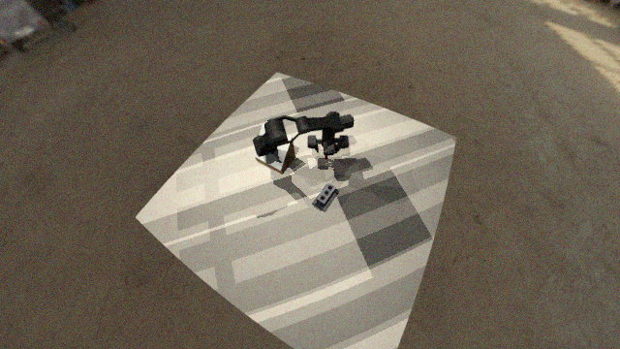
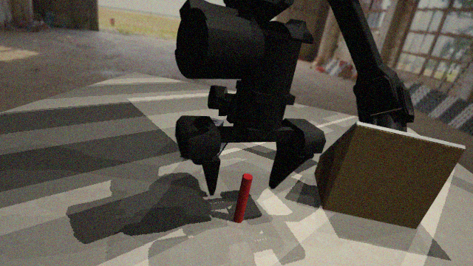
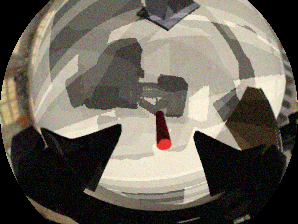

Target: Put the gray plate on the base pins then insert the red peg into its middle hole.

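The red peg [image 2: 242, 202] [image 3: 163, 144] stands upright, leaning slightly in the exterior view. My gripper [image 2: 242, 191] [image 3: 159, 131] is open and empty above the table, its fingertips on either side of the peg's upper part in the wrist view. Contact with the peg cannot be seen. The gray plate [image 1: 319, 203] lies on the dark base [image 3: 167, 24], its dark holes in a row on top in the top view. It looks flat there. The pins cannot be made out, and the gripper hides most of the plate in the exterior view.
A brown slanted panel with a pale top edge [image 2: 388, 177] [image 1: 288, 160] [image 3: 254, 120] stands beside the arm, to the right of the gripper in the exterior view. The arm's shadows fall across the striped table top [image 1: 291, 262] around the peg.
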### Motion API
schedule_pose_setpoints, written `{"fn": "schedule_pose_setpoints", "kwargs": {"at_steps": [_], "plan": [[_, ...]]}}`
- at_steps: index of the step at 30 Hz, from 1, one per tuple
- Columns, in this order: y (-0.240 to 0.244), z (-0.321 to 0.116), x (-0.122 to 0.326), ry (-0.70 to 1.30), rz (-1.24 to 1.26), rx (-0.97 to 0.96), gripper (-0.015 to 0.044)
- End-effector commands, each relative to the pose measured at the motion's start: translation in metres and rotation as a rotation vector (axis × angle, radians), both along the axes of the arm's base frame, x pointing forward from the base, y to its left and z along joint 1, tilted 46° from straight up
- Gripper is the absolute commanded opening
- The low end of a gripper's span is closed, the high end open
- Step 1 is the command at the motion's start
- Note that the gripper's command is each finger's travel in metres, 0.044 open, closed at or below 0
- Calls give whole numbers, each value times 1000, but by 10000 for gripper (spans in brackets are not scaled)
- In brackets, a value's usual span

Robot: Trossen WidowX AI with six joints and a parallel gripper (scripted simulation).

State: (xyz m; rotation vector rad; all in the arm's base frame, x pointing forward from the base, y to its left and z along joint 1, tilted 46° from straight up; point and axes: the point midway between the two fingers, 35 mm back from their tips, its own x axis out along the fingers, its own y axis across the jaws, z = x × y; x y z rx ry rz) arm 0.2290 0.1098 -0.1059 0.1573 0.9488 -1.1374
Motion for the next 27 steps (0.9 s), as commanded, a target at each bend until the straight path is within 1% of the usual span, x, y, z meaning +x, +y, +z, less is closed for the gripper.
{"fn": "schedule_pose_setpoints", "kwargs": {"at_steps": [1, 8, 24, 27], "plan": [[-6, -4, -1, 3, 3, -6, 440], [-13, -10, -1, 2, 2, -7, 440], [-13, -10, -1, 2, 2, -7, 20], [-13, -10, -1, 2, 2, -7, 0]]}}
